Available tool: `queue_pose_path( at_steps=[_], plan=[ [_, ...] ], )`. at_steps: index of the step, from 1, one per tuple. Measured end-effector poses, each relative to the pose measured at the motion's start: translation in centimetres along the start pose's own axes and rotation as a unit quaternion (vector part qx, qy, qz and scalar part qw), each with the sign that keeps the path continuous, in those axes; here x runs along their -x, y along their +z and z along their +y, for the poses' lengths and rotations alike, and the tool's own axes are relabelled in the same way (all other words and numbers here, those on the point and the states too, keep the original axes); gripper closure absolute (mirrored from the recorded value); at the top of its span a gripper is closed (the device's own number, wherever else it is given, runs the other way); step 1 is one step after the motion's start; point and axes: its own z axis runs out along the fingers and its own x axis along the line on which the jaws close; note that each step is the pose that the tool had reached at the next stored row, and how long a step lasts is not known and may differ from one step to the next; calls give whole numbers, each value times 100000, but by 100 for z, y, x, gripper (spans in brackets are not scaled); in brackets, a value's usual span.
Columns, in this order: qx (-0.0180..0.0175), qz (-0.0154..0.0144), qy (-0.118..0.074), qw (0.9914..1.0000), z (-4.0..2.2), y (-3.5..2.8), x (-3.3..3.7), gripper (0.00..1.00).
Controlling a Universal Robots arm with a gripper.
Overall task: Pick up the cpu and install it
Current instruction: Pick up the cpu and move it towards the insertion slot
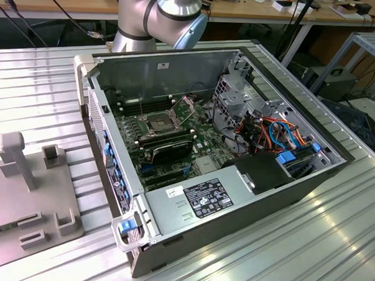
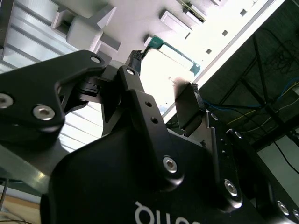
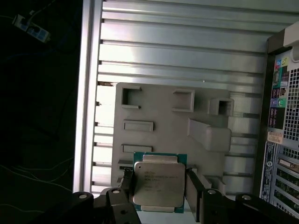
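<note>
The cpu (image 3: 158, 183), a small square chip with a silver-grey top and a green edge, sits between the two black fingers (image 3: 193, 186) of my gripper (image 3: 159, 185). The jaws press on its two opposite sides, so the gripper is shut on it. It hangs above the grey fixture plate (image 3: 159, 116). In the second wrist view the cpu's green edge (image 2: 174, 52) shows just past the gripper (image 2: 163, 72). The open computer case (image 1: 218, 148) lies on the table, with the square black-framed socket (image 1: 158, 122) on its motherboard.
The grey fixture plate (image 1: 23, 202) with a tall post (image 1: 15, 158) and small brackets lies at the exterior view's left, beside the case. The case's rear panel (image 3: 282, 126) is near the plate. Cables (image 1: 269, 131), a power supply (image 1: 210, 197) and the arm's base (image 1: 162, 18) crowd the case.
</note>
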Motion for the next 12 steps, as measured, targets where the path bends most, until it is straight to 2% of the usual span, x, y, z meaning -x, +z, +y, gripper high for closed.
queue_pose_path(
  at_steps=[12],
  plan=[
    [3, -3, 2, 100000, -2, 0, 29, 45]
  ],
)
